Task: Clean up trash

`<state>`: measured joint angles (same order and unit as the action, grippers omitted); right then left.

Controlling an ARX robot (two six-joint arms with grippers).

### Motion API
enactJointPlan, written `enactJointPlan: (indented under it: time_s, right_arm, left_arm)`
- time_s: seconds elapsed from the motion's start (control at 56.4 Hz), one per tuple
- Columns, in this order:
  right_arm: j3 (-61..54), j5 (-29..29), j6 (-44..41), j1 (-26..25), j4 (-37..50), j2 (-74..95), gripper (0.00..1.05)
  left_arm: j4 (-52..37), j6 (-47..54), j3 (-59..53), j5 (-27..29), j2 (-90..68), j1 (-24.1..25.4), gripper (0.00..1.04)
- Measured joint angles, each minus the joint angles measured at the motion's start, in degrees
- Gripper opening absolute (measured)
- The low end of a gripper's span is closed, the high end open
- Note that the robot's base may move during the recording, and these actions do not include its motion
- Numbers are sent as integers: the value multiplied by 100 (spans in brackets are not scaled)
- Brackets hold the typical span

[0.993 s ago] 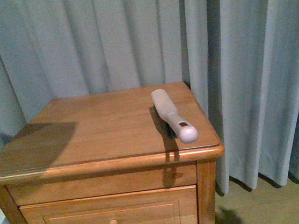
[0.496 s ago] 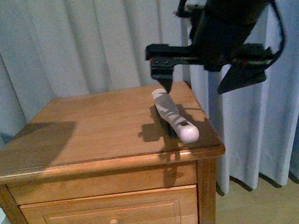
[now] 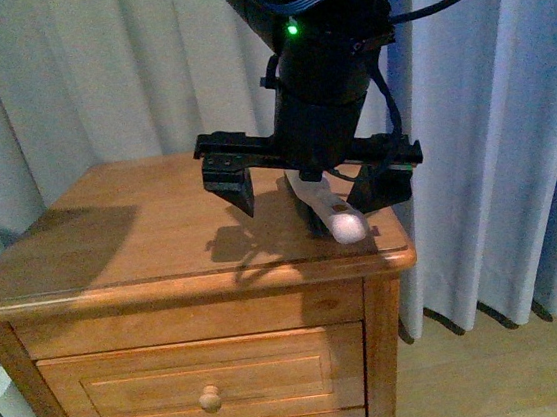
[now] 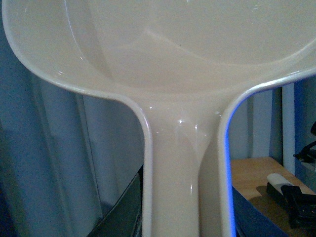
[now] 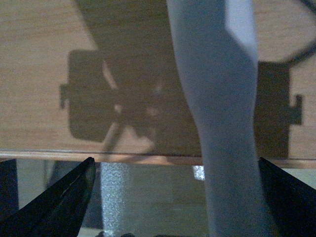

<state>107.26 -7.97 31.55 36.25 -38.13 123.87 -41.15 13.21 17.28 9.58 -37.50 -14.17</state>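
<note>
Right gripper (image 3: 309, 195) hanging wide open, gripping nothing, straddling white brush (image 3: 346, 226) at centre right on nightstand (image 3: 112, 248), left gripper (image 4: 185, 217) clutching dustpan (image 4: 173, 74) handle.

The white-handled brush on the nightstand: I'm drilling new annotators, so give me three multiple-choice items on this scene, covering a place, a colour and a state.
1. Where on the nightstand does the brush lie?
A. back left corner
B. near the front right corner
C. in a drawer

2. What colour is the dustpan in the left wrist view?
A. beige
B. red
C. black

3. How is the right gripper?
A. shut on the brush
B. shut on a tissue
C. open, jaws either side of the brush handle

Answers:
1 B, the handle tip nears the front right edge.
2 A, pale beige plastic fills that view.
3 C, a gap shows between the left jaw and the handle.
</note>
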Motion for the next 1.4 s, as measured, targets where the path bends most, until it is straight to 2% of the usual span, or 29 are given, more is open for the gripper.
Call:
enactJointPlan:
  time_s: [0.124, 0.177, 0.408, 0.514, 0.603, 0.674, 0.851, 0.869, 0.886, 0.904, 0.975, 1.028, 1.117, 1.223, 1.4]
  right_arm:
    - [-74, -48, 61, 42, 9, 0, 97]
    - [-107, -81, 76, 42, 13, 2, 92]
    - [-120, -127, 107, -15, 22, 7, 62]
    - [-186, -125, 133, -26, 57, 7, 46]
    - [-278, -90, 149, -26, 87, 7, 29]
    - [-302, -66, 160, -31, 111, 7, 20]
    - [-616, -76, 138, -85, 424, -164, 19]
    - [-1690, -579, -584, -260, 1788, -1517, 19]
    - [-1720, -595, -595, -262, 1808, -1515, 19]
    - [-3383, -885, -1447, -470, 3580, -2465, 19]
    - [-4824, -1274, -2105, -654, 4883, -3639, 19]
    - [-5574, -1419, -2433, -758, 5501, -4570, 19]
    - [-6450, -1569, -2756, -837, 5897, -6286, 19]
    - [-6800, -1696, -3042, -826, 6037, -7700, 19]
    - [-7239, -1899, -3368, -710, 6229, -8214, 19]
  left_arm:
    - [0, 0, 0, 2, 0, 0, 25]
    - [0, 0, 0, 2, 0, 0, 25]
    - [0, 0, 0, 0, 0, 0, 25]
    - [0, 0, 0, 0, 0, 0, 25]
    - [0, 0, 0, 0, 0, 0, 25]
    - [0, 0, 0, 2, 0, 0, 25]
    - [0, 0, 0, 0, 0, 0, 25]
    - [0, 0, 0, 0, 0, 0, 25]
    - [0, 0, 0, 0, 0, 0, 25]
    - [0, 2, 0, -37, 0, -2, 25]
    - [2, -2, -2, 31, 0, 7, 25]
    - [2, -20, -2, 57, 17, 11, 25]
    - [2, -24, -2, 11, 22, 9, 25]
    - [2, -22, -4, -37, 15, 7, 24]
    - [2, -24, -4, 4, 17, 7, 24]
